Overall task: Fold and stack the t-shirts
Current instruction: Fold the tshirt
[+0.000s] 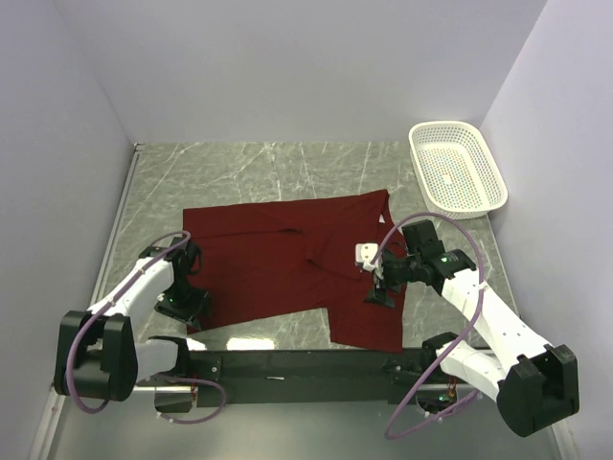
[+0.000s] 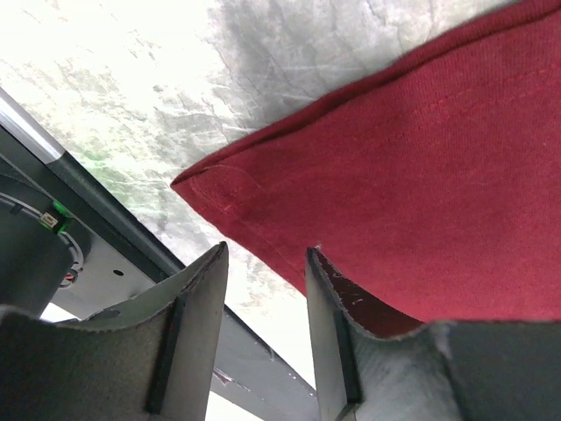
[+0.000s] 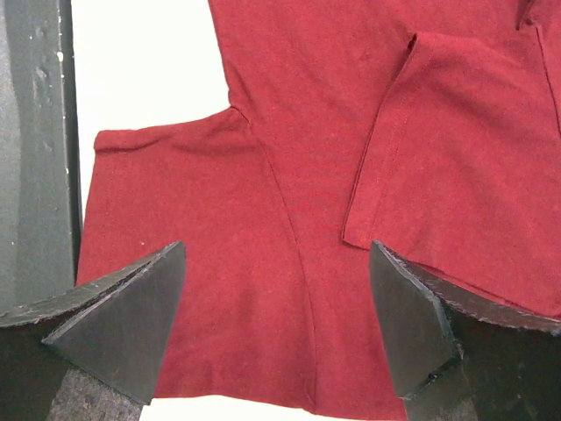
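Maroon t-shirt (image 1: 278, 264) lay on the marble table (image 1: 239, 172), about centre, partly folded over itself; one sleeve pointed to the near edge on the right side. Left gripper (image 1: 187, 305) sat low at the shirt's near left corner; its fingers (image 2: 197, 298) stood a narrow gap apart, table showing in the gap, hem corner just beyond the tips. Right gripper (image 1: 380, 292) hung over the sleeve and armpit seam; jaws spread wide, fingers (image 3: 131, 316) either side of the cloth below. White basket (image 1: 418, 158) stood at the far right corner, apart from the shirt.
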You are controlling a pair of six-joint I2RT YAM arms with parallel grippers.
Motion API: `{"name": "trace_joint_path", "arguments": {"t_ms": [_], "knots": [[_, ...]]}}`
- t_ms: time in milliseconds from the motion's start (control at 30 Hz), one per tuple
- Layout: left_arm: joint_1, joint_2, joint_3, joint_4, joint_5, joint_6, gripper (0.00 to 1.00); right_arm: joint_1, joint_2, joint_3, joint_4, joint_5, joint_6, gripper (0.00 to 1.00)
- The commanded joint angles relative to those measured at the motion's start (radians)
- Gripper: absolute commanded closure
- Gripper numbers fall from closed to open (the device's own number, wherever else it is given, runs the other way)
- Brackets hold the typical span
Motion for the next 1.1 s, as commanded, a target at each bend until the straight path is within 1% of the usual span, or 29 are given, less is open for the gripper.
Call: {"name": "trace_joint_path", "arguments": {"t_ms": [0, 267, 333, 400, 467, 500, 633, 767, 800, 900, 967, 1067], "knots": [[-0.004, 0.023, 0.028, -0.006, -0.021, -0.024, 0.54, 0.002, -0.005, 0.040, 0.028, 0.001, 0.018, 0.09], [-0.018, 0.075, 0.040, -0.003, -0.018, -0.013, 0.54, 0.000, -0.011, 0.036, 0.039, 0.010, 0.027, 0.09], [-0.027, 0.088, 0.032, 0.004, -0.012, -0.018, 0.59, -0.003, -0.002, 0.043, 0.036, 0.010, 0.028, 0.09], [-0.030, 0.100, 0.018, 0.032, -0.004, -0.021, 0.61, -0.001, 0.003, 0.051, 0.031, 0.010, 0.028, 0.09], [-0.033, 0.118, -0.008, 0.066, 0.005, -0.024, 0.69, -0.003, -0.001, 0.052, 0.033, 0.010, 0.030, 0.09], [-0.034, 0.125, -0.014, 0.073, 0.010, -0.024, 0.71, -0.004, -0.003, 0.051, 0.031, 0.010, 0.031, 0.09], [-0.035, 0.119, -0.025, 0.084, 0.008, -0.023, 0.71, -0.010, -0.015, 0.052, 0.022, 0.005, 0.027, 0.09], [-0.035, 0.120, -0.022, 0.087, 0.001, -0.015, 0.67, -0.013, -0.008, 0.062, 0.016, -0.001, 0.028, 0.09], [-0.035, 0.126, -0.020, 0.087, 0.002, -0.013, 0.63, -0.013, -0.008, 0.069, 0.013, -0.001, 0.028, 0.09], [-0.035, 0.117, -0.012, 0.071, 0.010, -0.006, 0.54, -0.016, -0.014, 0.071, 0.010, -0.001, 0.028, 0.09], [-0.035, 0.105, -0.003, 0.057, 0.005, -0.010, 0.52, -0.021, -0.015, 0.069, 0.008, -0.001, 0.027, 0.09], [-0.035, 0.089, 0.008, 0.047, -0.009, -0.016, 0.53, -0.024, -0.018, 0.069, 0.010, -0.002, 0.028, 0.09]]}}
